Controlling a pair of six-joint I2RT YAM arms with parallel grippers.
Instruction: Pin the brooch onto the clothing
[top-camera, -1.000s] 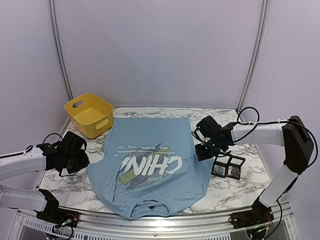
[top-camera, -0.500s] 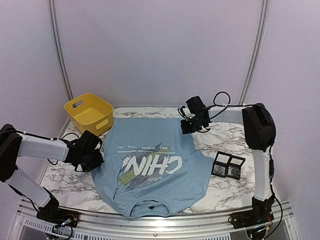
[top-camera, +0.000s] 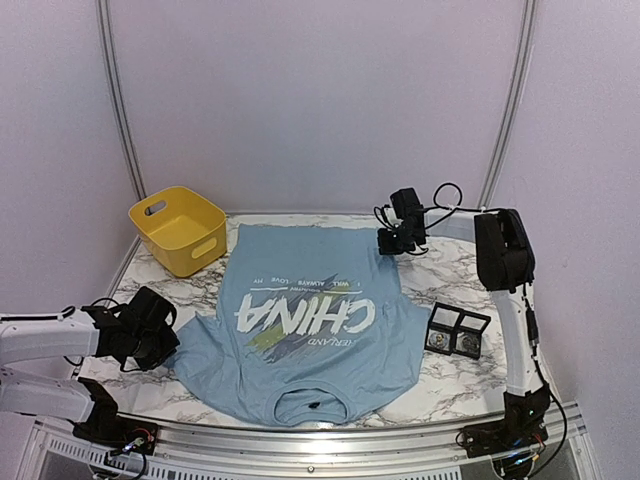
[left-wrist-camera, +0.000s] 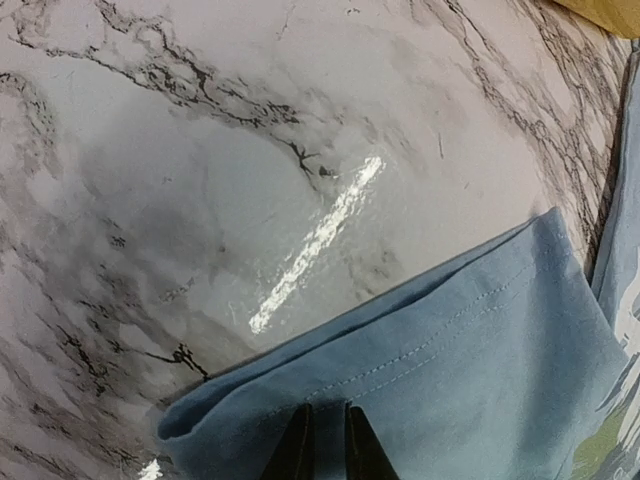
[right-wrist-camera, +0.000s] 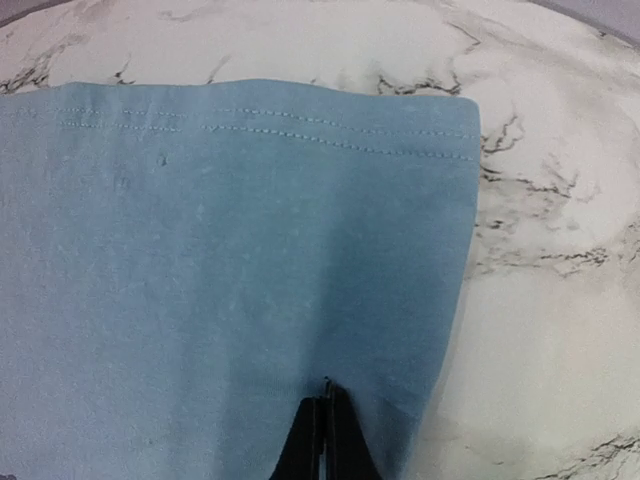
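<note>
The light blue T-shirt with white "CHINA" lettering lies flat on the marble table, collar toward the near edge. My left gripper is at the shirt's left sleeve; in the left wrist view its fingers are closed on the sleeve with a fold of cloth between them. My right gripper is at the far right corner of the hem; in the right wrist view it is shut on the cloth. A black open case right of the shirt holds two small round pieces, too small to make out.
A yellow plastic bin stands at the back left, just off the shirt's far left corner. Bare marble table lies between the right gripper and the case. Curved frame poles rise at both back corners.
The right gripper went from beside the case to the far hem corner, already shut. The left gripper drew back left and nearer. The shirt now lies stretched out and flatter.
</note>
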